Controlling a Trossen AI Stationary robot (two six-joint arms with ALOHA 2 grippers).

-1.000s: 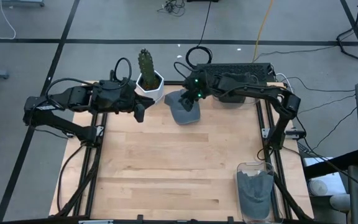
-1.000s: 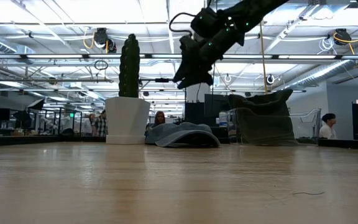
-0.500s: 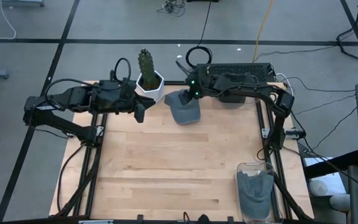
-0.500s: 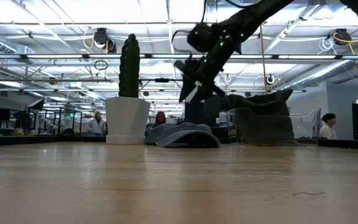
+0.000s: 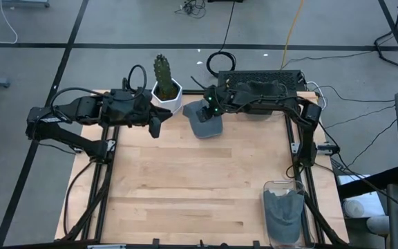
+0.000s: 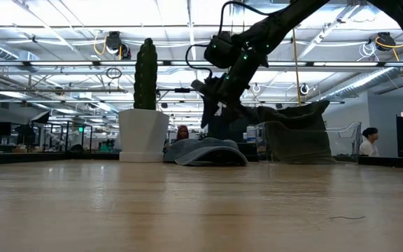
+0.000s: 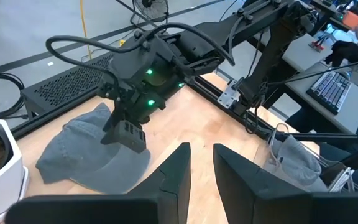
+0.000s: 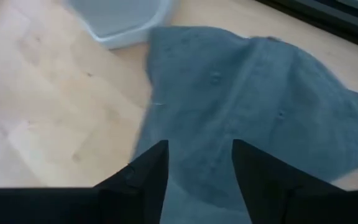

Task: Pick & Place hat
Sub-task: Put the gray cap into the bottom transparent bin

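Observation:
A grey hat (image 5: 202,126) lies flat on the wooden table near its far edge, right of a white cactus pot; it also shows in the low view (image 6: 208,151) and the left wrist view (image 7: 73,162). My right gripper (image 5: 209,111) hangs open, slanting down, just above the hat's crown (image 8: 260,93). Its two fingers (image 7: 130,134) stand over the cloth, and I see no touch. My left gripper (image 5: 155,127) waits raised left of the pot, its fingers (image 7: 176,168) a little apart with nothing between them.
A cactus in a white pot (image 5: 164,93) stands just left of the hat. Black equipment (image 5: 264,84) runs along the far edge behind it. A clear bin with grey cloth (image 5: 283,211) sits at the near right corner. Bare wood (image 5: 185,180) fills the middle.
My right gripper has sunk toward the hat, and has rolled about its own axis. The hat has stayed flat where it was.

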